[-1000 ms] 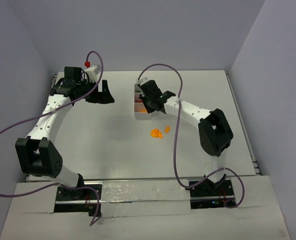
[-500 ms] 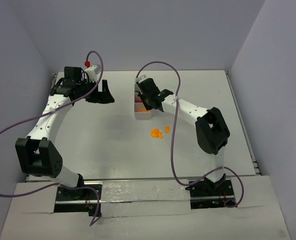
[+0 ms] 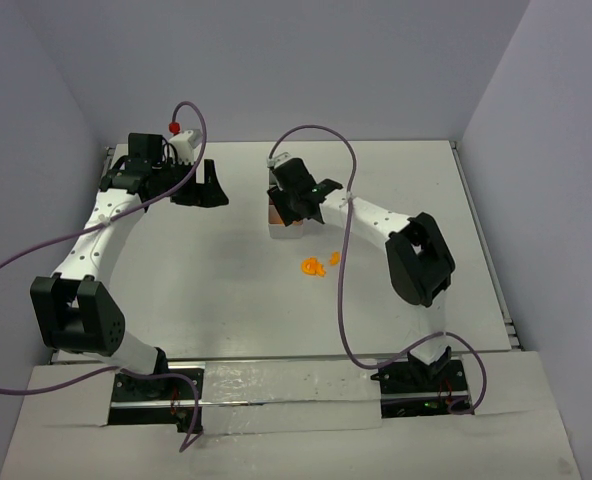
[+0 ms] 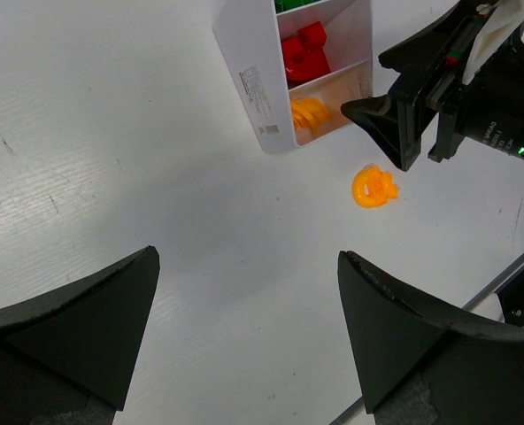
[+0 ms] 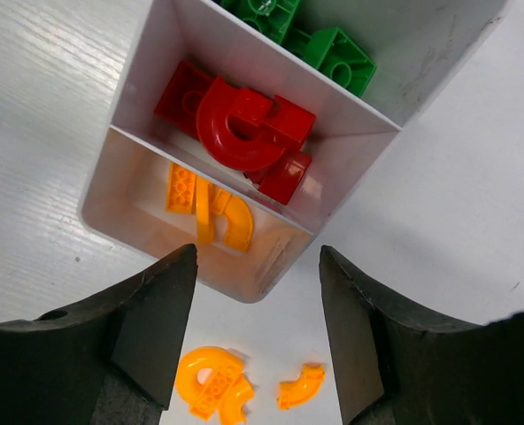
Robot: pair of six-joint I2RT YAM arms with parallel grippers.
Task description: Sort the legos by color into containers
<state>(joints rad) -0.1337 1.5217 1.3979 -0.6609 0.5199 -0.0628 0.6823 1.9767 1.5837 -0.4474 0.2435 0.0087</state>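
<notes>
White tabletop [image 3: 216,290] with pale lilac walls around it, and the tiny plastic legos on it were mostly sorted into the narrow white three-compartment plastic tray [image 5: 439,53]. Green studded bricks [image 5: 337,55] sat in one end compartment, red bricks and a red curved piece [image 5: 244,124] in the middle, orange pieces [image 5: 211,211] in the other end, and a few loose orange curved bits [image 5: 211,381] lay on the table just beside that orange end. The right gripper [image 5: 258,257] hung over the orange compartment with jaws spread and nothing in them, while the left gripper [image 4: 244,266] sat well off to the left, wide open and empty too.
</notes>
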